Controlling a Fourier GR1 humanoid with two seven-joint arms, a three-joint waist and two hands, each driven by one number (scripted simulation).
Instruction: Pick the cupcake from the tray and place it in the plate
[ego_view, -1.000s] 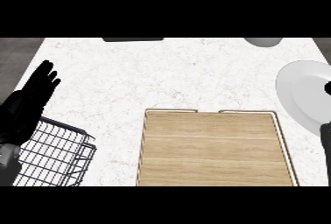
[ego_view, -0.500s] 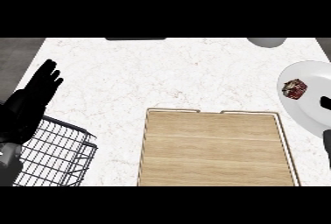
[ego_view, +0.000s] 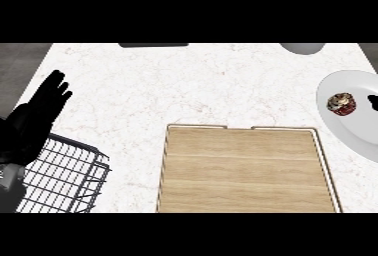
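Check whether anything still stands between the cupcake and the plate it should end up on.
Nothing visible does. The small brown cupcake with a red wrapper already lies on the round white plate at the counter's right edge, with the light wooden tray bare. A black bit of the right hand shows just beside it.

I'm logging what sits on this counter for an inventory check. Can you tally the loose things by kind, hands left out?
Cupcake: 1, on the plate
Plate: 1, white, at the right edge
Wooden tray: 1
Wire basket: 1, black, lower left
Grey round thing: 1, cut off at the top edge
Dark flat thing: 1, top edge
Total: 6
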